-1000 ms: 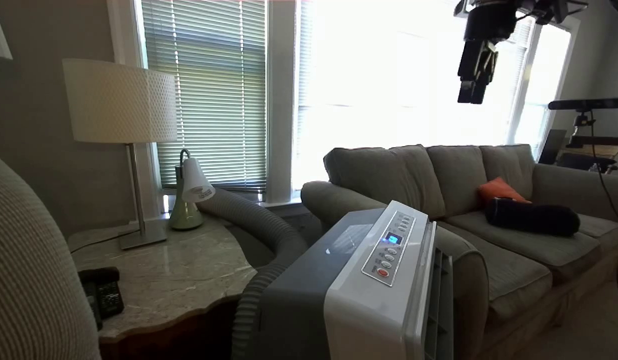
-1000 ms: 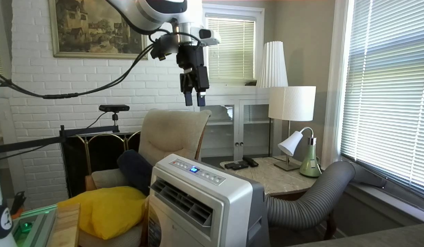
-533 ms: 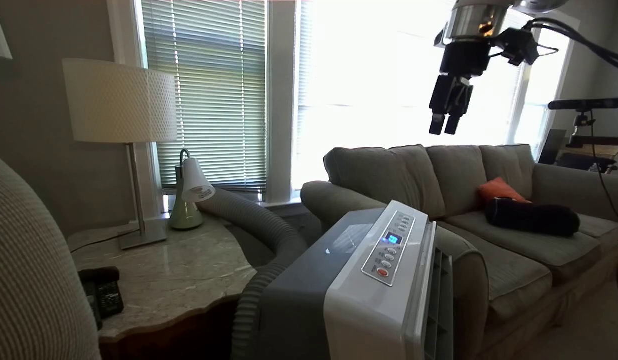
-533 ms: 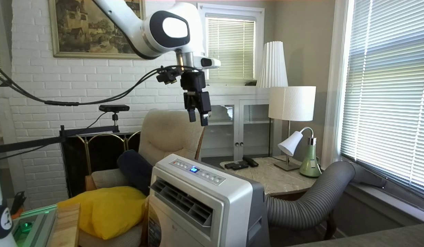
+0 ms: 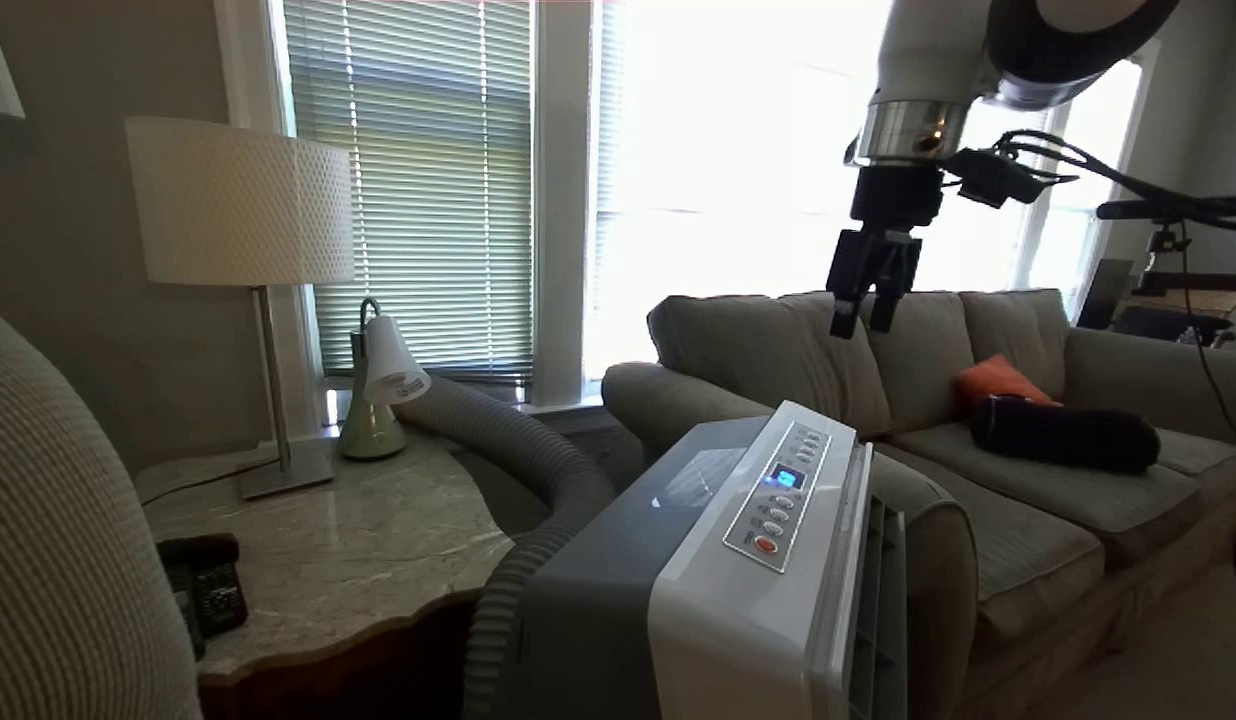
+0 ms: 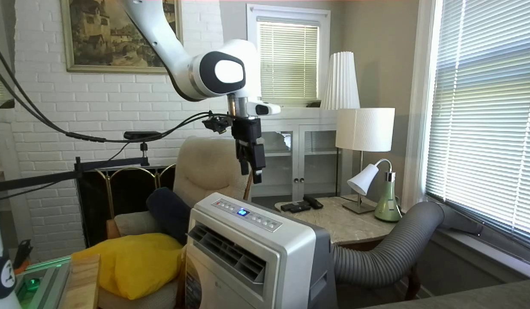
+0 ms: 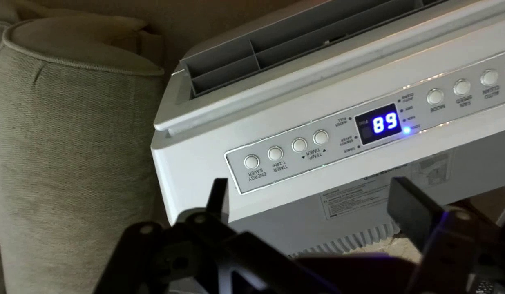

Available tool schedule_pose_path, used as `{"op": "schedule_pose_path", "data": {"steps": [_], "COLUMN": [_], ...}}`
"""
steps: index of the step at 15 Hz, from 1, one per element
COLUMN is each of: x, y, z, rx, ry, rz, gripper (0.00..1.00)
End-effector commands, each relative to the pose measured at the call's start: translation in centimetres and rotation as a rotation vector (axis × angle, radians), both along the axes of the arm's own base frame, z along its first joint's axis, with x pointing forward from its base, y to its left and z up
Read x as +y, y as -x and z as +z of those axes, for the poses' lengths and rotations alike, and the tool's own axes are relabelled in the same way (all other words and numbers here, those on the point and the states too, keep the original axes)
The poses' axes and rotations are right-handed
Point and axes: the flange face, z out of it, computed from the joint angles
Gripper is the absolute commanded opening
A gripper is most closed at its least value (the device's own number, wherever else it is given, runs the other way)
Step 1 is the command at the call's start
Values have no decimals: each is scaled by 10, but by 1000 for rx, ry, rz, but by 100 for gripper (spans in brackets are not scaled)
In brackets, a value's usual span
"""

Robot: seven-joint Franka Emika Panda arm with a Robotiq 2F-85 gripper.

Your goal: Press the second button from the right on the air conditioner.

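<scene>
The air conditioner, a boxy grey and white unit, shows in both exterior views (image 5: 713,610) (image 6: 297,236) and fills much of the wrist view (image 7: 203,147). Its control strip has a blue-lit display (image 7: 378,123) reading 68, upside down there. With its labels upright, the second button from the right is the TIMER 1-24Hr button (image 7: 275,153), beside the ENERGY SAVER button (image 7: 251,162). My gripper is open and empty in the wrist view (image 7: 309,183), fingers apart. In both exterior views (image 5: 863,322) (image 6: 251,174) it points down, above the unit and not touching it.
A thick grey hose (image 6: 372,262) runs from behind the unit to the window. A marble table (image 6: 338,219) with a lamp (image 6: 365,128) and a green lamp (image 6: 388,204) stands behind. A sofa (image 5: 938,350), an armchair (image 6: 211,171) and a yellow pillow (image 6: 136,262) are nearby.
My gripper has come down steadily toward the air conditioner. It has also shifted left in an exterior view and slightly right in an exterior view. The air conditioner has not moved.
</scene>
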Motion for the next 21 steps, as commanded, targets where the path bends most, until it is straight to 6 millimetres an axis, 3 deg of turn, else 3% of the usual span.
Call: {"op": "schedule_pose_path", "data": {"steps": [1,6,15,16,17,21], "x": [0,-1,10,13,15,23], "y": [-1,-3,-12,-13,-13,-18], "z": [-1,2,-28,-33,-37,-54], "rx": [2,-15,-29,-26,-30,-51], "ry": [-1,-8,8,11,18,50], "rz": [-1,-10,-34,-35,-39,-55], "gripper": [100,100,100,92,74,44]}}
